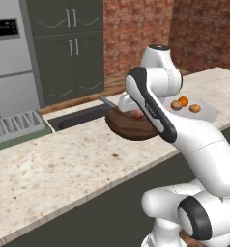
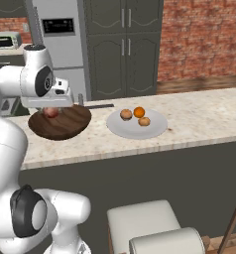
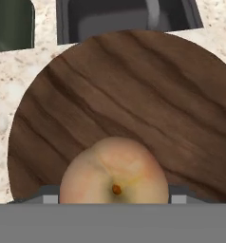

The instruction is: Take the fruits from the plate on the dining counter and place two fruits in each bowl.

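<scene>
One bent arm, gripper (image 2: 51,112) low over the wooden bowl (image 2: 65,125), jaws clamped on a peach-toned fruit (image 3: 114,173).

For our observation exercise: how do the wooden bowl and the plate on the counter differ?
The wooden bowl is dark brown with grain; the plate is pale grey-white and plain. The bowl has raised sides; the plate lies flat. The gripper holds one peach-toned fruit over the bowl; the plate carries three fruits. Both are round.
</scene>
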You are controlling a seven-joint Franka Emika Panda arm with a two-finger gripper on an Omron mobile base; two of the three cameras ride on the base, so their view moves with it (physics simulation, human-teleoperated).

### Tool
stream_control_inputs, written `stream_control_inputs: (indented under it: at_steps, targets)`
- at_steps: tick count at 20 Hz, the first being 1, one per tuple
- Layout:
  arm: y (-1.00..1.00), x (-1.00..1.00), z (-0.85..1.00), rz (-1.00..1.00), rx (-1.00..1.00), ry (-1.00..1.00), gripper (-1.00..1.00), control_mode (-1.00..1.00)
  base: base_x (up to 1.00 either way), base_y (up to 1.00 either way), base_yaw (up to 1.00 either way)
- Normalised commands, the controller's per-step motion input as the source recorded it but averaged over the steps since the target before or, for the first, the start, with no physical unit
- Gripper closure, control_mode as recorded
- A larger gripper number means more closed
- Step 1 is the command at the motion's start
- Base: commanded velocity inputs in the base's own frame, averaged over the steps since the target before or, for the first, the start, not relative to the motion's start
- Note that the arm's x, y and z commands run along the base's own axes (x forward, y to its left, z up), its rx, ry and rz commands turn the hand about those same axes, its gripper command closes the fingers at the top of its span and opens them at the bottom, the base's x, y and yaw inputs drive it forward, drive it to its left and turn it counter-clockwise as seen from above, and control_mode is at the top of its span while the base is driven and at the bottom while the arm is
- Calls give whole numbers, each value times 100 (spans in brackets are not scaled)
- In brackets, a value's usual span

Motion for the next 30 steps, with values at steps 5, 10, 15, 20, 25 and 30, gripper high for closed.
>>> stream_control_inputs:
  at_steps: [5, 10, 15, 20, 25, 30]
  targets:
    - [1, 23, -28, 1, -5, 13, 100, -100, 0, 0, 0]
    - [6, 51, -18, 0, -4, 26, 100, -100, 0, 0, 0]
    - [10, 40, 1, 1, -3, 31, 100, -100, 0, 0, 0]
    - [1, 3, -12, 1, 0, 13, 100, -100, 0, 0, 0]
    - [0, 0, -31, 0, 0, 3, 100, -100, 0, 0, 0]
    - [0, 0, -17, 0, 0, 0, 100, -100, 0, 0, 0]
